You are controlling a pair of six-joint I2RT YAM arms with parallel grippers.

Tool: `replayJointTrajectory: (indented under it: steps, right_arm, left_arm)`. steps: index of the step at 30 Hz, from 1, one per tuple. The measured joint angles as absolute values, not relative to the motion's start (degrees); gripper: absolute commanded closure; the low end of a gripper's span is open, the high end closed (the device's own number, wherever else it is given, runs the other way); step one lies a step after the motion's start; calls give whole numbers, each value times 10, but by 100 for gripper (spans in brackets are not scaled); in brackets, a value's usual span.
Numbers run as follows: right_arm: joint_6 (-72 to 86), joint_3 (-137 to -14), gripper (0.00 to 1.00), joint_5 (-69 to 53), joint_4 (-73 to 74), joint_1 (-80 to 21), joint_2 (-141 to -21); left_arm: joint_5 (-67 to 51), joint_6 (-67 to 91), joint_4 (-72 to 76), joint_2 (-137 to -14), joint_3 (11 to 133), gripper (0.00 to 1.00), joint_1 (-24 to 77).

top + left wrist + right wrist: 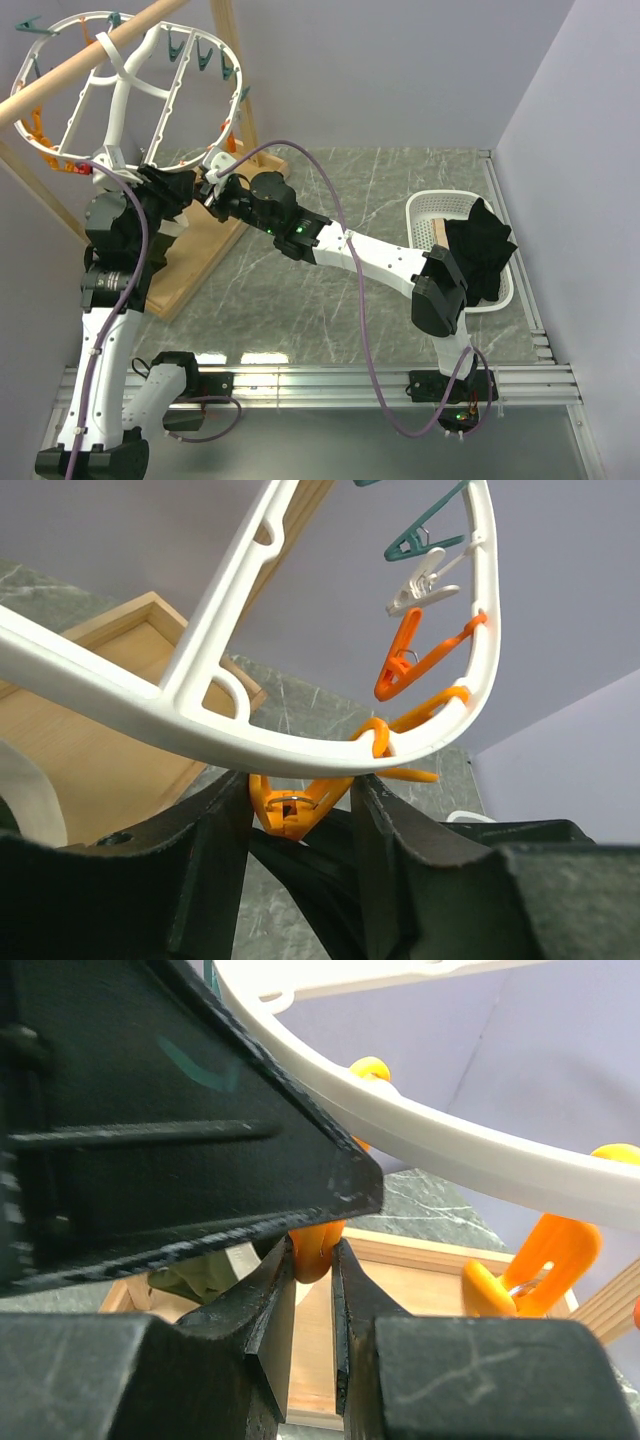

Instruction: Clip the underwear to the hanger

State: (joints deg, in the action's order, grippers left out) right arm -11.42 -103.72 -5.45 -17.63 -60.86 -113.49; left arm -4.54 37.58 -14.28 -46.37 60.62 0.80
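Observation:
The white oval hanger (130,90) hangs from the pole at the top left; its rim crosses the left wrist view (300,750) and the right wrist view (450,1150). My right gripper (218,190) (312,1260) is shut on the lower end of an orange clothespin (315,1245) that dangles from the rim. My left gripper (175,185) (303,800) is open, its fingers flanking the same clothespin (290,805). A scrap of the olive-green underwear (190,1278) shows under the left gripper's finger; I cannot tell what holds it.
A wooden pole (100,60) carries the hanger over a wooden tray base (200,260). Other orange (540,1260), teal (420,535) and white (425,585) clothespins hang nearby. A white basket (435,215) at the right holds a black garment (480,250).

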Motion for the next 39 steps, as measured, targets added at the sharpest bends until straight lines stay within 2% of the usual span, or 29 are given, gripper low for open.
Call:
replayJointTrajectory:
  steps: [2,3,5,6,9,10,11,13,14,17,22,26,31,39]
  right_arm:
    - [-114,-1037,100,-55,-177,-609,-1135]
    - [-114,-1035,100,-55,-177,-609,-1135]
    - [-115,-1034,100,-54,-176,-608,-1135]
    - [-115,-1034,100,-55,-175,-608,-1135]
    - [-117,-1034,100,-54,-174,-607,-1135]
    - [-117,-1034,100,-54,-175,-607,-1135]
    - [-117,-1033,95,-54,-175,-607,-1135]
    - [-117,-1030,78,-55,-177,-607,-1134]
    - [-116,-1028,61,-55,-178,-607,-1134]
    - [-114,-1020,44,-67,-180,-606,-1131]
    - [-89,-964,44,-109,-184,-594,-1111]
    - [-15,-897,46,-166,-215,-560,-1100]
    - [92,-817,43,-235,-290,-520,-1101]
    - [229,-856,42,-329,-437,-515,-1197]
  left_arm:
    - [-46,377,-144,-467,606,55,8]
    - [-46,378,-144,-469,606,66,8]
    - [-45,380,-145,-471,606,77,8]
    - [-43,382,-145,-472,606,87,8]
    - [-40,382,-146,-472,606,100,8]
    - [-40,383,-145,-471,606,100,8]
    - [-40,382,-146,-471,606,100,8]
    - [-40,382,-148,-470,606,100,8]
    - [-40,382,-149,-470,606,100,8]
    - [-41,383,-147,-471,606,100,8]
    - [-47,383,-144,-471,606,100,8]
    - [-53,384,-143,-471,606,100,8]
    - [-62,387,-140,-471,606,100,8]
    - [-77,392,-141,-472,612,100,8]
